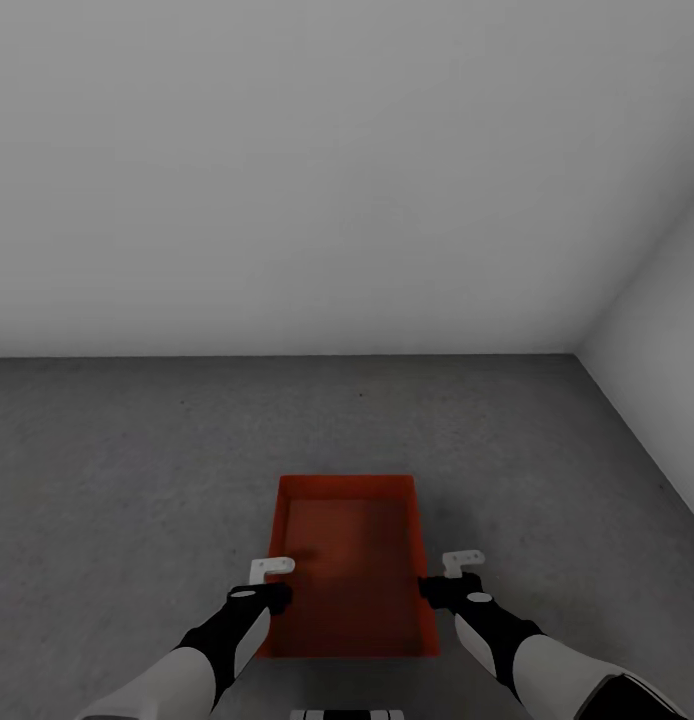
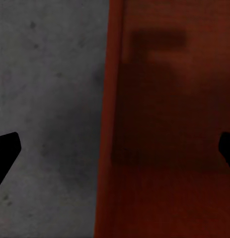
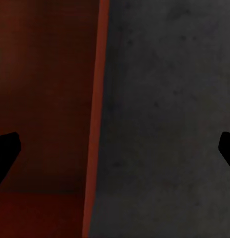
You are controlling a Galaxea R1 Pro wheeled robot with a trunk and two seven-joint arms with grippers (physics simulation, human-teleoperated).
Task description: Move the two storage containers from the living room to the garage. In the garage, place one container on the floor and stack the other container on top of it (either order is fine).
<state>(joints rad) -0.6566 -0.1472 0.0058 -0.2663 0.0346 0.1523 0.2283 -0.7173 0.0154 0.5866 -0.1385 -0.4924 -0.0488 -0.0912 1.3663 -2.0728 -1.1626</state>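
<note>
**Orange-red container on garage concrete, both grippers straddling its side walls**

Dark grey mottled floor (image 1: 137,460) is meeting plain pale grey walls (image 1: 317,170); a corner is showing at the right. One orange-red storage container (image 1: 349,560) is lying flat on the concrete, open top up, well apart from the walls. Left gripper (image 1: 270,582) is hanging over the left wall, fingers spread, one each side. Right gripper (image 1: 449,577) is doing likewise over the right wall, spread, nothing pinched. Surrounding concrete is bare.

No legible text anywhere; wrist views dim.
</note>
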